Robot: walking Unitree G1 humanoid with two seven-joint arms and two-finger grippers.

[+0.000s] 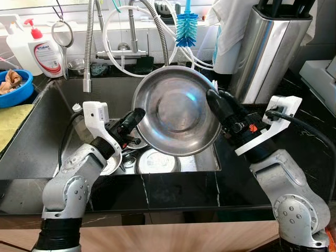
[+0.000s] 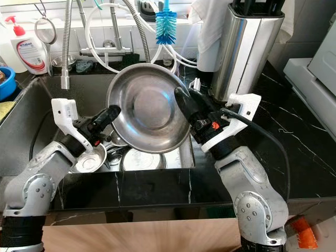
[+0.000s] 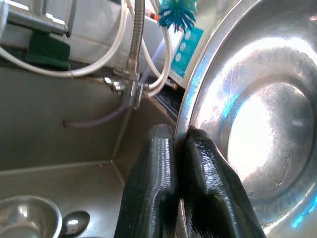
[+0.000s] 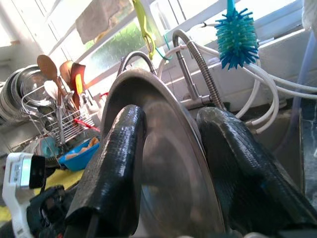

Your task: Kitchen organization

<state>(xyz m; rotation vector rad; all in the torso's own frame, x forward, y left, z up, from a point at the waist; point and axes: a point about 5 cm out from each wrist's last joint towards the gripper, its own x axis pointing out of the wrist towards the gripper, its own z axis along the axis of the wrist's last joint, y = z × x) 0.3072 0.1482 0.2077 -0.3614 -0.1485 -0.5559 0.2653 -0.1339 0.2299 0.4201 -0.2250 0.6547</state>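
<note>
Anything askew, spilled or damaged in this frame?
Nothing stands out. The left gripper pinches one rim and the right gripper is open around the opposite rim of the steel bowl, held tilted above the sink, where more steel dishes lie. No spill or damage shows.

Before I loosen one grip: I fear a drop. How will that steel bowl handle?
The steel bowl looks rigid and thin, so probably light. Its polished rim seems slippery; the left hand pinches one edge and the right hand is open around the opposite edge. Held by one edge, it would likely swing down.
</note>
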